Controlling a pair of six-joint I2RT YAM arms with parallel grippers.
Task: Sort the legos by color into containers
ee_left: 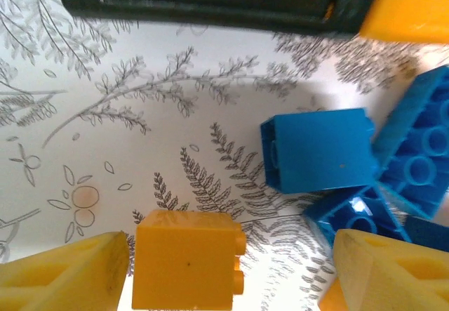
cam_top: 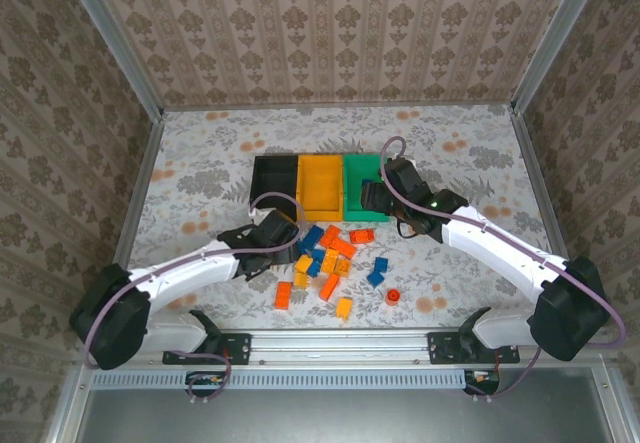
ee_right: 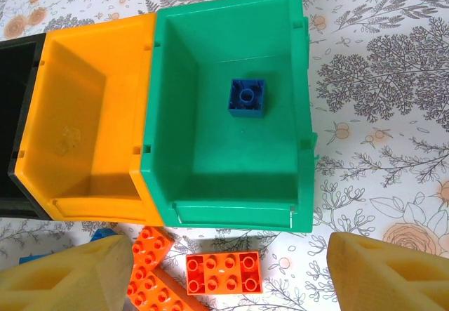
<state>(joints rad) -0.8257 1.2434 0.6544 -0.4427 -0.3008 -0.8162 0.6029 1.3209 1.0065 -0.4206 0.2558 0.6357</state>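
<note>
On the surface [cam_top: 200, 163] the left bin [cam_top: 272, 178], the middle bin [cam_top: 320, 185] and the right bin [cam_top: 357, 175] stand touching side by side in a row, one brick [ee_right: 247, 98] lying inside the right bin, the loose bricks [cam_top: 325, 253] scattered just before the row, stray bricks [cam_top: 377, 271] to their right.

Three bins line the middle of the overhead frame: a black bin [cam_top: 272, 175], a yellow-orange bin [cam_top: 320, 185] and a green bin [cam_top: 356, 175], the last showing one blue brick [ee_right: 246, 98] on its green floor. Below them, the scattered legos [cam_top: 325, 258] mix blue, red-orange and yellow-orange. The table [cam_top: 200, 153] is white, printed with grey ferns and flowers and small orange blossoms. Beige damask stripes cover the walls [cam_top: 330, 23]. The fingers [ee_right: 63, 276] of the right gripper [ee_right: 228, 248] are pale yellow.
</note>
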